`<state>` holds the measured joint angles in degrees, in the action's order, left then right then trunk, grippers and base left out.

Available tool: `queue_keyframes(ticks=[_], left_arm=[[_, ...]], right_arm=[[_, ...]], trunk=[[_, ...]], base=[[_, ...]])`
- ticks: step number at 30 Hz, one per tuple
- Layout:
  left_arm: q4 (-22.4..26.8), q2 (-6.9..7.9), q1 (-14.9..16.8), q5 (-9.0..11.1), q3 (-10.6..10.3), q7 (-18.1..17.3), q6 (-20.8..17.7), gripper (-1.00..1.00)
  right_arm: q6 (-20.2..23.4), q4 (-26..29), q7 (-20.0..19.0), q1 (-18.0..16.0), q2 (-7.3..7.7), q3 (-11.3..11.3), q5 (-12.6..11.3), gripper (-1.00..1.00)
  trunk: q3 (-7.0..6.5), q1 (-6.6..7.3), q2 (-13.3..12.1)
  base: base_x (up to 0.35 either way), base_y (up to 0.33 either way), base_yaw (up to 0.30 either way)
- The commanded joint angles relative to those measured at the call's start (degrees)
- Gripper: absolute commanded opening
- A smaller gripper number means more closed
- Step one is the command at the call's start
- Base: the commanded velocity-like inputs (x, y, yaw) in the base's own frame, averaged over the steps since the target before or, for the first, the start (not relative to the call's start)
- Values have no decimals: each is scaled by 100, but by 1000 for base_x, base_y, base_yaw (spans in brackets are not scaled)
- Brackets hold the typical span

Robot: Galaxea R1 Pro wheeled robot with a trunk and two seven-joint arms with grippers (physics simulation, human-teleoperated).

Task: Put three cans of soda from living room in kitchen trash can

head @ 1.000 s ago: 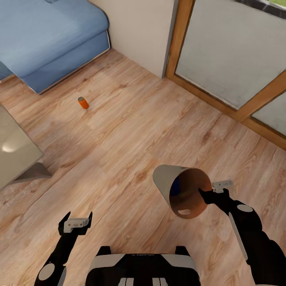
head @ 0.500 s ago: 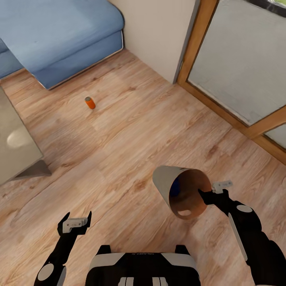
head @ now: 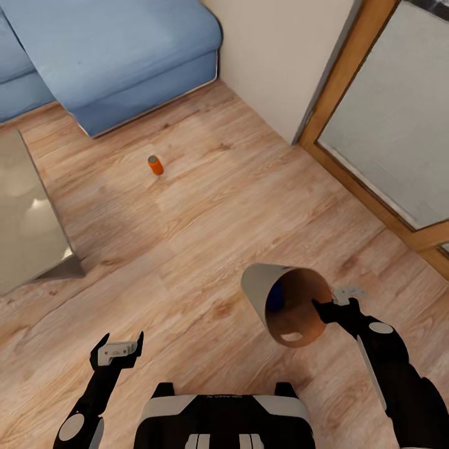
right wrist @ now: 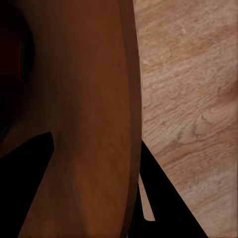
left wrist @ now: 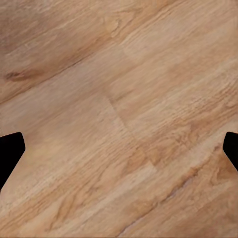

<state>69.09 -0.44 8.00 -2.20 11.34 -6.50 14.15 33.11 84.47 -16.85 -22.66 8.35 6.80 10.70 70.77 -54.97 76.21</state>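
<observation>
An orange can of soda (head: 155,164) stands upright on the wood-plank floor of the living room, a little in front of the blue sofa. My right gripper (head: 330,304) is shut on the rim of the tash can (head: 274,300), which hangs tilted above the floor with its copper-brown mouth facing me. A dark blue can (head: 277,294) shows inside it. In the right wrist view the bin's brown inner wall (right wrist: 84,114) sits between the fingers. My left gripper (head: 118,350) hangs open over bare floor at the lower left, holding nothing.
The light blue corner sofa (head: 106,50) spans the top left. A glossy low table (head: 25,218) juts in at the left edge. A beige wall corner (head: 280,56) and a wood-framed glass door (head: 386,125) stand on the right. Open plank floor lies between me and the orange can.
The whole view has swung, so sofa, table, orange can and door have shifted right and down in the picture. Both grippers and the held bin keep their places relative to me.
</observation>
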Motion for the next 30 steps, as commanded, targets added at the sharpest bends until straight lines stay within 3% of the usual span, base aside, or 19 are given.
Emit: queue_keyframes(ticks=[1, 30], left_arm=[[0, 0, 0, 0, 0, 0, 0, 100], [-1, 0, 0, -22, -4, 0, 0, 100]], right_arm=[[11, -10, -3, -2, 0, -24, -77, -100], [11, -45, -2, -1, 0, -64, -68, -100]], trunk=[[4, 0, 0], [65, 0, 0]], base=[[313, -99, 208], [303, -154, 192]])
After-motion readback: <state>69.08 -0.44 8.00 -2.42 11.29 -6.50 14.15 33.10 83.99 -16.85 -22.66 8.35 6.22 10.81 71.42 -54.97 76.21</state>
